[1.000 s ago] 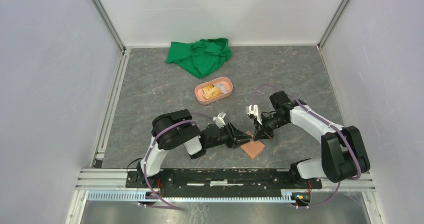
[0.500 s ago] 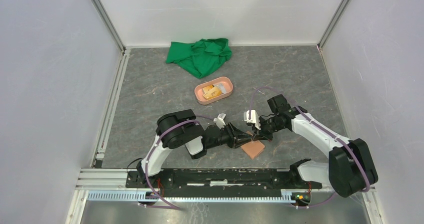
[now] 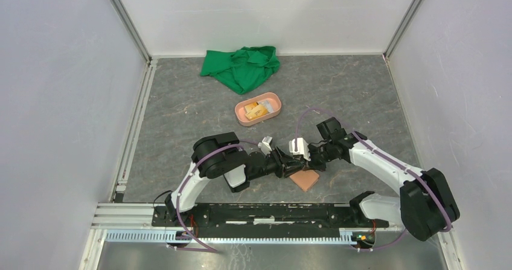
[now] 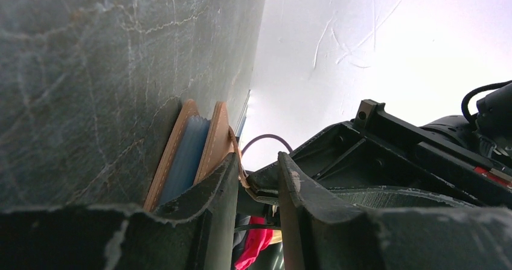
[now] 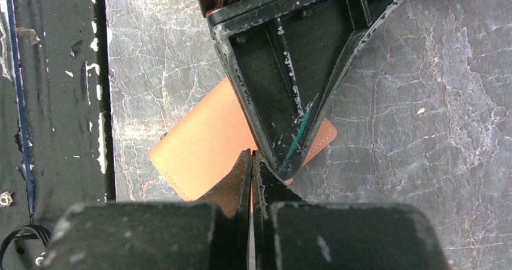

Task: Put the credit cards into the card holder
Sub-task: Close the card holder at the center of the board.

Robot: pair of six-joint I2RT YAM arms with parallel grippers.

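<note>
Wallet (image 3: 305,179), tan, flat on grey marbled bench (image 3: 181,113), lower centre of overhead frame and just right of middle, near the arm bases. Both arms reach in low and meet over its upper-left corner. Left fingers (image 3: 286,165) come from the left, right fingers (image 3: 306,161) from the right, tips just beside each other. Left wrist view: wallet (image 4: 214,140) seen edge-on at centre left, two leaves spread slightly, bluish clear plastic sleeves sitting between them. Left fingers (image 4: 290,179) part-open with a narrow gap. A thin tan strap from the wallet curves into that gap; neither finger clearly presses on it. Strap ends at a dark tip behind, which looks to be the other arm's. Right wrist view: right fingers (image 5: 244,167) closed to a hairline slit, tips down at the wallet's (image 5: 199,155) near edge in mid frame, seemingly nipping that strap, though the contact itself is hidden. Left arm's black finger body crosses the wallet from the top of that frame, narrowing to a point beside the right tips. Above centre in the overhead frame: salmon-pink oval tray (image 3: 241,116) with small orange and white items, too small to identify. Crumpled green cloth (image 3: 241,67) beyond it, near the back wall.
</note>
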